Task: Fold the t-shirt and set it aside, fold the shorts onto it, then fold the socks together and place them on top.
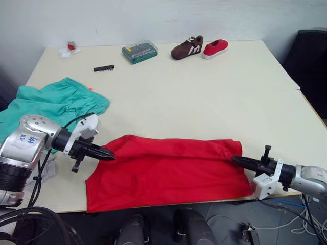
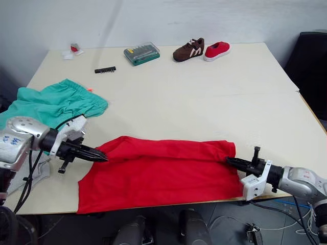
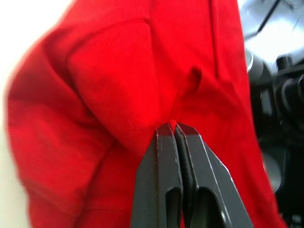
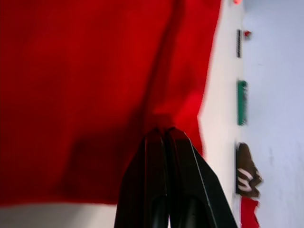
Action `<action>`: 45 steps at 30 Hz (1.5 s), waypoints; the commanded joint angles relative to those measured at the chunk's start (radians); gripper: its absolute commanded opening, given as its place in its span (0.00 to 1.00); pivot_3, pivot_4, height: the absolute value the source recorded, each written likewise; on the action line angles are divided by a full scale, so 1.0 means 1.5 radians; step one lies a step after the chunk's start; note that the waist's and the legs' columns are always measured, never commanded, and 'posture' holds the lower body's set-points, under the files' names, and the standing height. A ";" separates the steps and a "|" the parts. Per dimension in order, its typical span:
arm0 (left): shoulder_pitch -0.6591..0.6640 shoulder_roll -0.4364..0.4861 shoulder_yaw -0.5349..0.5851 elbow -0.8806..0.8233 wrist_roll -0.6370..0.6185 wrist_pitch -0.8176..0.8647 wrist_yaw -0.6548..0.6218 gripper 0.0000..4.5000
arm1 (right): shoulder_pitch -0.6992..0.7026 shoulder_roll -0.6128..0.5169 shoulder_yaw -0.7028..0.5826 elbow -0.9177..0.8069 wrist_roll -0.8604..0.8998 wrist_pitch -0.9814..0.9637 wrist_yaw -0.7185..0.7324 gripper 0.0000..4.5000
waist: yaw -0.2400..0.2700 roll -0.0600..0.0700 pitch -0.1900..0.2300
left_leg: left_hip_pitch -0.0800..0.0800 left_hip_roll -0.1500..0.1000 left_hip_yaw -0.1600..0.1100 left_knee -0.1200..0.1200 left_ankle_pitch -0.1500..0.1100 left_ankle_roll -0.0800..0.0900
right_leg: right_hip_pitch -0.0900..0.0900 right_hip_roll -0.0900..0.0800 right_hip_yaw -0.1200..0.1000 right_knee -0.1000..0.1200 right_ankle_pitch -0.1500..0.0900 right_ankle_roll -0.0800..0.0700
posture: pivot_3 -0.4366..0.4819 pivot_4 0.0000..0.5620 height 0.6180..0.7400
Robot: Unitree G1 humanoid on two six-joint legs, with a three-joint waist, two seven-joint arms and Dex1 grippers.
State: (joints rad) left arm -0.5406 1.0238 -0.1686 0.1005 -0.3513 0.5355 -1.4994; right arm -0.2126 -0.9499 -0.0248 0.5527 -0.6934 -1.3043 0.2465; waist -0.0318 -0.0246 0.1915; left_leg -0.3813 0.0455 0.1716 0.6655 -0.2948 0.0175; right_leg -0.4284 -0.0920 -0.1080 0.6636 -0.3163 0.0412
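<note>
On table's near edge, soft creased red t-shirt (image 1: pixel 168 171), folded oblong

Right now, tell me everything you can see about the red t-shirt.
The t-shirt is bright red, soft, wrinkled fabric. It lies on the near part of the cream table, stretched sideways and folded over on itself, with its lower edge at the table's front edge. No collar or print shows. The left hand pinches one end with shut fingers, and the right hand is shut on the other end. The shirt lies apart from the green shorts.
</note>
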 commanded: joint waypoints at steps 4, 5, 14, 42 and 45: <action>-0.010 0.003 0.022 0.019 -0.002 -0.011 -0.012 0.22 | 0.017 -0.051 0.016 -0.009 0.092 0.051 0.013 0.30 | 0.001 0.000 0.000 | 0.000 0.000 0.000 0.000 0.000 0.000 | 0.000 0.000 0.000 0.000 0.000 0.000 | 0.48 0.27 1.00; -0.007 0.009 0.025 0.016 -0.008 -0.006 -0.019 0.29 | 0.029 -0.061 0.017 -0.018 0.118 0.057 0.022 0.38 | 0.001 0.000 0.000 | 0.000 0.000 0.000 0.000 0.000 0.000 | 0.000 0.000 0.000 0.000 0.000 0.000 | 0.48 0.27 1.00; -0.055 0.040 0.100 0.036 -0.121 0.152 -0.010 0.73 | 0.196 -0.133 -0.022 -0.338 0.645 0.455 0.210 1.00 | 0.001 -0.001 0.000 | 0.002 0.001 -0.001 0.000 0.000 0.000 | 0.002 0.000 0.000 0.000 0.000 0.000 | 0.48 0.27 1.00; -0.089 -0.109 -0.001 0.269 0.187 -0.174 0.245 0.00 | 0.013 0.094 0.139 -0.532 0.654 1.177 0.234 0.00 | 0.008 -0.002 0.000 | 0.005 0.001 -0.003 0.000 -0.003 0.001 | 0.007 -0.001 -0.004 -0.003 0.000 0.000 | 0.48 0.27 1.00; -0.138 -0.128 0.015 0.368 0.209 -0.220 0.300 0.00 | 0.030 0.091 0.118 -0.525 0.636 1.169 0.233 0.00 | 0.016 -0.002 0.000 | 0.005 0.001 -0.003 0.000 -0.003 0.001 | 0.008 -0.001 -0.005 -0.002 0.001 0.000 | 0.48 0.27 1.00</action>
State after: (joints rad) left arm -0.7322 0.8279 -0.1681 0.5834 -0.0716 0.2415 -1.0984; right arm -0.1861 -0.7965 0.1818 -0.2593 0.2933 0.4434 0.5978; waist -0.0079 -0.0281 0.1909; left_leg -0.3730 0.0464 0.1666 0.6650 -0.3000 0.0197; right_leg -0.4165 -0.0941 -0.1148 0.6599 -0.3149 0.0409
